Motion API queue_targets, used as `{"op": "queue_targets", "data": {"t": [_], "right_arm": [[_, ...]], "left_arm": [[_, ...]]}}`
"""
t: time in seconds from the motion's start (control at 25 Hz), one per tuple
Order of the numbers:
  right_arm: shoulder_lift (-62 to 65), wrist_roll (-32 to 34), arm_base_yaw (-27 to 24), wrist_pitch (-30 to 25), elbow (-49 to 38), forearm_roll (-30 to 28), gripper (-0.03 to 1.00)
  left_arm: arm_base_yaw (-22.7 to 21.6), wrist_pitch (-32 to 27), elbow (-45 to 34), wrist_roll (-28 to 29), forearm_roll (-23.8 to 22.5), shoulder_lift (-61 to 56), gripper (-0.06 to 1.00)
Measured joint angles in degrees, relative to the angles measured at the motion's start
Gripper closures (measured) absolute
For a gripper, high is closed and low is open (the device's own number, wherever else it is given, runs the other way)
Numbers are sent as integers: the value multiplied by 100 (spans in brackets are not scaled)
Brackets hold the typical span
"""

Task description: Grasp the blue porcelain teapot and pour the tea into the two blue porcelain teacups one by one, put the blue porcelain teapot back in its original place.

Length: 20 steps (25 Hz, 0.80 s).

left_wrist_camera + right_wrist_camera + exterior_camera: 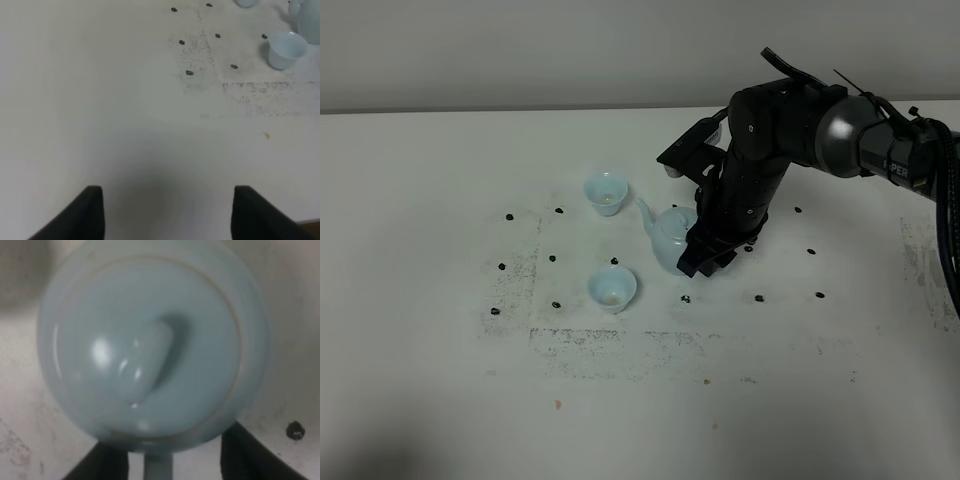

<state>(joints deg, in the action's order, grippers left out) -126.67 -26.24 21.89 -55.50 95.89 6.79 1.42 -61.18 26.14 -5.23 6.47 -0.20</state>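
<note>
Exterior high view: shows a round-bellied, pale sky-blue glazed porcelain teapot upright on the white, scuffed counter, spout toward the left of the view. Places two small pale-blue handleless porcelain cups near it: the far teacup beyond the spout, the near teacup in front of it, both apart from the pot. Finds the black right pincer lowered at the pot's handle side, among small black dot marks.

Left wrist view: shows the left pincer released, with dark fingertips wide apart over bare counter and nothing between them. Catches the near teacup and an edge of the teapot well away, toward one corner.

Right wrist view: looks straight down on the teapot's lid and its blurred knob. Shows the right pincer released, with fingers straddling the loop handle and a gap on either side.
</note>
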Motion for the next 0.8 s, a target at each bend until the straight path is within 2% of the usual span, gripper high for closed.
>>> {"op": "queue_targets", "data": {"t": [0.32,0.64,0.8], "right_arm": [[0,0,0,-27,0,101,65],[0,-16,-17,-27,0,286,88],[0,-16,-17,-22,0,308,88]], "left_arm": [[0,0,0,0,0,0,38],[0,0,0,0,0,0,38],[0,0,0,-5,0,0,38]]}}
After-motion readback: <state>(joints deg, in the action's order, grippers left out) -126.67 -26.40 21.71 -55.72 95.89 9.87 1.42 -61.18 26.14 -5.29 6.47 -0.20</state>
